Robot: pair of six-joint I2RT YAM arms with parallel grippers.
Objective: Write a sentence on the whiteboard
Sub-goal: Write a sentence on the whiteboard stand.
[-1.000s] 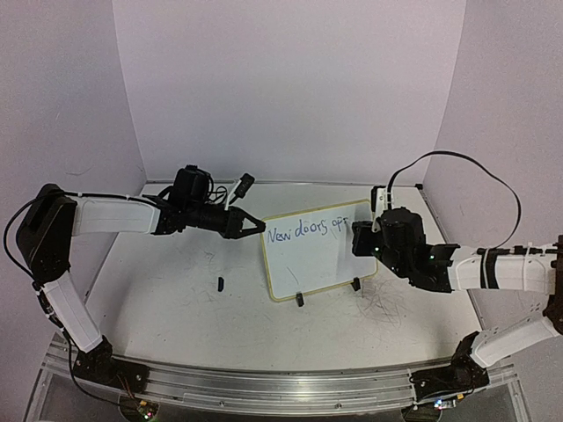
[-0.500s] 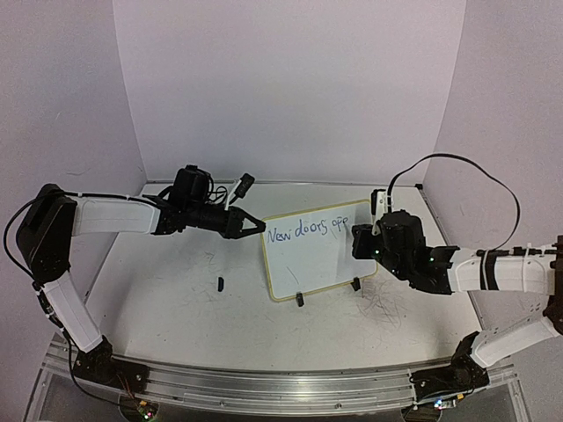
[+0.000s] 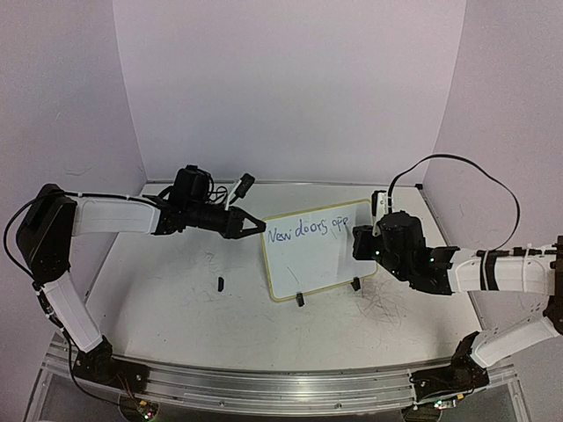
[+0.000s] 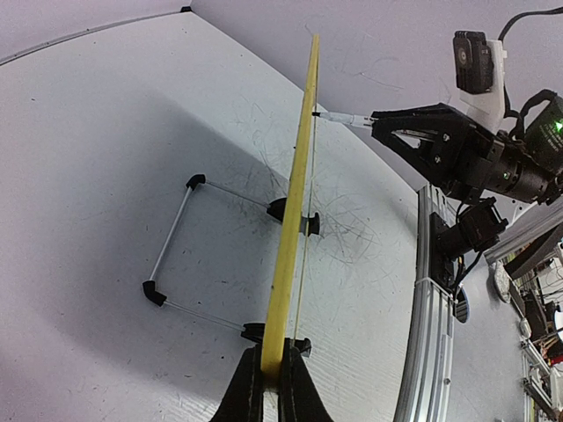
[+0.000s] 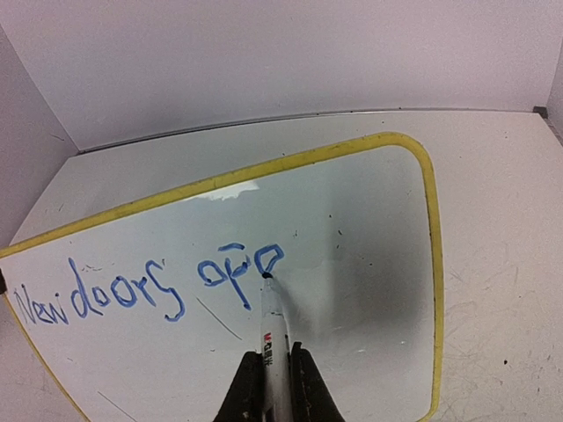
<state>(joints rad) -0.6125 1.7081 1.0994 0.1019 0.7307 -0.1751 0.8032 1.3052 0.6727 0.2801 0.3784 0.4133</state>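
The whiteboard (image 3: 317, 259), propped at mid-table, is best steadied by the left gripper (image 4: 273, 369) clamped on its edge while the marker (image 5: 274, 330) pinched in the right gripper (image 5: 271, 369) is pressed lightly to finish the sentence (image 5: 149, 286).

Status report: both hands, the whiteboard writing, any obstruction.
Left hand shut on edge of yellow-framed glossy whiteboard. Right hand shut on white marker pen, tip on board. Blue handwritten sentence reads "New doors op" plus a loop. Blank board ahead unobstructed.
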